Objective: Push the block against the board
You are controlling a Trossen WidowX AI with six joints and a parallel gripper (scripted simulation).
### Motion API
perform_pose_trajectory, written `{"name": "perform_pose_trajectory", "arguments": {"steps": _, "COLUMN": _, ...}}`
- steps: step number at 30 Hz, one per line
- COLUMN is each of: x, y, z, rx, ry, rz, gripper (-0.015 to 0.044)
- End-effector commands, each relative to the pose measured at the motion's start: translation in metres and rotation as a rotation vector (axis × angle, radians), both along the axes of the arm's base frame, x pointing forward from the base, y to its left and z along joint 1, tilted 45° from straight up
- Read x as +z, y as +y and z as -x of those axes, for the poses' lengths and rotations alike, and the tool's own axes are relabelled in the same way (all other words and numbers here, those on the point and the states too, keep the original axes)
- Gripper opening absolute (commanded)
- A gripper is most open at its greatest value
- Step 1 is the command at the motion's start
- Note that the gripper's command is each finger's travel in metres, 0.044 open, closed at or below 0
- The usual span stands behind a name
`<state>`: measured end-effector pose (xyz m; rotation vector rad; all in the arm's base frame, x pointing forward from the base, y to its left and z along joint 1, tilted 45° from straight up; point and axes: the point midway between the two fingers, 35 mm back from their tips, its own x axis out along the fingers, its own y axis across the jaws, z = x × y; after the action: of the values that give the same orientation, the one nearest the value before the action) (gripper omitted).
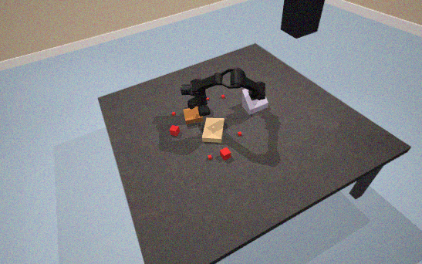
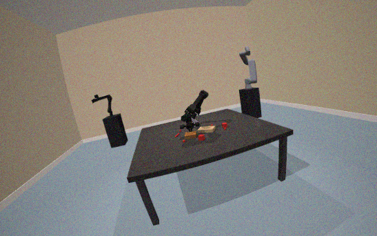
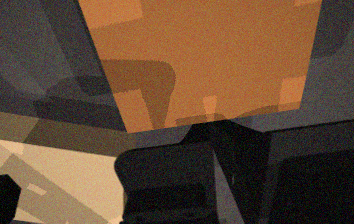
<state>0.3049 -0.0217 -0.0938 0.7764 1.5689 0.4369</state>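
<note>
The square block point(image 1: 191, 114) point(image 2: 190, 134) point(image 3: 228, 55) is orange and lies flat on the table. The tan board point(image 1: 214, 131) point(image 2: 207, 129) point(image 3: 88, 165) lies flat close beside it, on the right in the top view. The block is near the board's far left corner. In the wrist view a block corner overlaps the board's side face, so I cannot tell whether they touch. My gripper point(image 1: 204, 111) point(image 2: 190, 130) point(image 3: 204, 118) is shut and empty, low at the block's edge, near its corner by the board. Contact with the block is unclear; my fingers hide part of its edge.
Red cubes point(image 1: 174, 130) point(image 1: 225, 154) stand left of the block and in front of the board in the top view. Several smaller red pieces point(image 1: 240, 133) point(image 1: 210, 157) point(image 1: 173, 113) lie around. A lavender block-like object point(image 1: 254, 106) stands by the arm's base.
</note>
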Motion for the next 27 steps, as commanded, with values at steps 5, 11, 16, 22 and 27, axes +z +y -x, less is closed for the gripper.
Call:
{"name": "perform_pose_trajectory", "arguments": {"steps": 5, "x": 0.0003, "y": 0.0, "z": -0.0014, "rx": -0.003, "ry": -0.002, "rz": -0.002, "gripper": 0.0}}
{"name": "perform_pose_trajectory", "arguments": {"steps": 11, "x": 0.0003, "y": 0.0, "z": -0.0014, "rx": -0.003, "ry": -0.002, "rz": -0.002, "gripper": 0.0}}
{"name": "perform_pose_trajectory", "arguments": {"steps": 16, "x": 0.0003, "y": 0.0, "z": -0.0014, "rx": -0.003, "ry": -0.002, "rz": -0.002, "gripper": 0.0}}
{"name": "perform_pose_trajectory", "arguments": {"steps": 22, "x": 0.0003, "y": 0.0, "z": -0.0014, "rx": -0.003, "ry": -0.002, "rz": -0.002, "gripper": 0.0}}
{"name": "perform_pose_trajectory", "arguments": {"steps": 27, "x": 0.0008, "y": 0.0004, "z": 0.0023, "rx": -0.003, "ry": -0.002, "rz": -0.001, "gripper": 0.0}}
